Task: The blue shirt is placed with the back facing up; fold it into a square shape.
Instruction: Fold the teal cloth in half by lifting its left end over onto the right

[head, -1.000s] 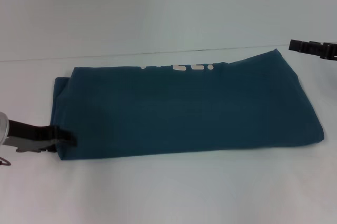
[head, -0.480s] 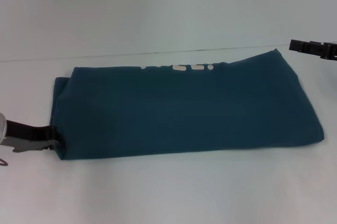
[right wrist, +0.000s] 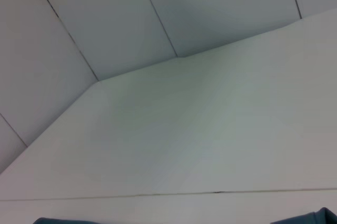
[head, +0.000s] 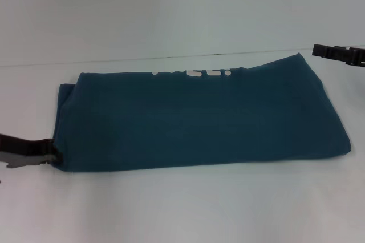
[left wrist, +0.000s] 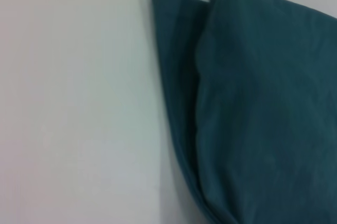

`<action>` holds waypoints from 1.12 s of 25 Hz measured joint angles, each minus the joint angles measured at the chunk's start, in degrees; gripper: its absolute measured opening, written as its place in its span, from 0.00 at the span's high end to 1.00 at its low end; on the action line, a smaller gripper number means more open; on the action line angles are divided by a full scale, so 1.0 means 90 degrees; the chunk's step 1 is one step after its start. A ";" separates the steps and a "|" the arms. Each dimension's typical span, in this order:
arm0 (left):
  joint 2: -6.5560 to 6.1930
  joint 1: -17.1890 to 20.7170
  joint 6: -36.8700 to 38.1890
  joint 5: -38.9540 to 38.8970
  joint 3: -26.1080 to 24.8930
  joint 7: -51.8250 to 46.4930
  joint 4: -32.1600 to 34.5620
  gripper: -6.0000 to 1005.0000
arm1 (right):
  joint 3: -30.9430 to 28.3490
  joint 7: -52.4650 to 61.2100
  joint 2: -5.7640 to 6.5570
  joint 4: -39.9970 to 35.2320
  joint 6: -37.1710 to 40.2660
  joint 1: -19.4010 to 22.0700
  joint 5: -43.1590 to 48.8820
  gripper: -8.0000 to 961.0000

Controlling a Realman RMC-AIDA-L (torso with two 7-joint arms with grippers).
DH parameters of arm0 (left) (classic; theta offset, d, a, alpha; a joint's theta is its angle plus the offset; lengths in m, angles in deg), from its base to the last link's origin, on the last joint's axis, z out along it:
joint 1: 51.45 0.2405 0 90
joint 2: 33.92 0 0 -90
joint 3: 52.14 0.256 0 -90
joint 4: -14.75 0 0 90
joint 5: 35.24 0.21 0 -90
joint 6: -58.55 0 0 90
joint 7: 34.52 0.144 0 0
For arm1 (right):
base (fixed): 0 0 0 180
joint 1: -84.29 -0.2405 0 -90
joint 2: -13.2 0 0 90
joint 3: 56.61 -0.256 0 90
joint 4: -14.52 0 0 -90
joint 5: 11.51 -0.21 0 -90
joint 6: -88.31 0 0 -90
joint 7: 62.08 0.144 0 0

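Note:
The blue shirt (head: 199, 117) lies on the white table (head: 182, 209), folded into a long flat band running left to right. Part of its white lettering (head: 194, 73) shows along the far edge. My left gripper (head: 52, 153) is low at the table's left, closing on the shirt's near left corner. The left wrist view shows that layered corner (left wrist: 263, 103). My right gripper (head: 317, 50) hovers at the far right, apart from the shirt's far right corner. The right wrist view shows only slivers of the shirt (right wrist: 316, 217).
The table's far edge (head: 142, 59) runs behind the shirt, with a pale panelled wall (right wrist: 158, 19) beyond it. Bare table surface lies in front of the shirt and to its left (left wrist: 79, 103).
My left gripper has drawn back to the left, closing on the shirt's near left corner. The shirt and my right gripper have not moved.

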 joint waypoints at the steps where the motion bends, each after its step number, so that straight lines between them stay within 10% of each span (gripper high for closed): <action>1: 0.0000 0.0052 0.0011 -0.0020 -0.0007 0.0018 0.0050 0.97 | -0.0016 -0.0010 -0.0010 0.0007 0.0000 0.0001 -0.0003 0.15; 28: -0.0389 0.1080 0.0823 -0.0212 -0.2457 0.1800 0.0721 0.97 | 0.0041 -0.0267 -0.0608 0.0300 -0.0090 -0.0207 -0.0429 0.16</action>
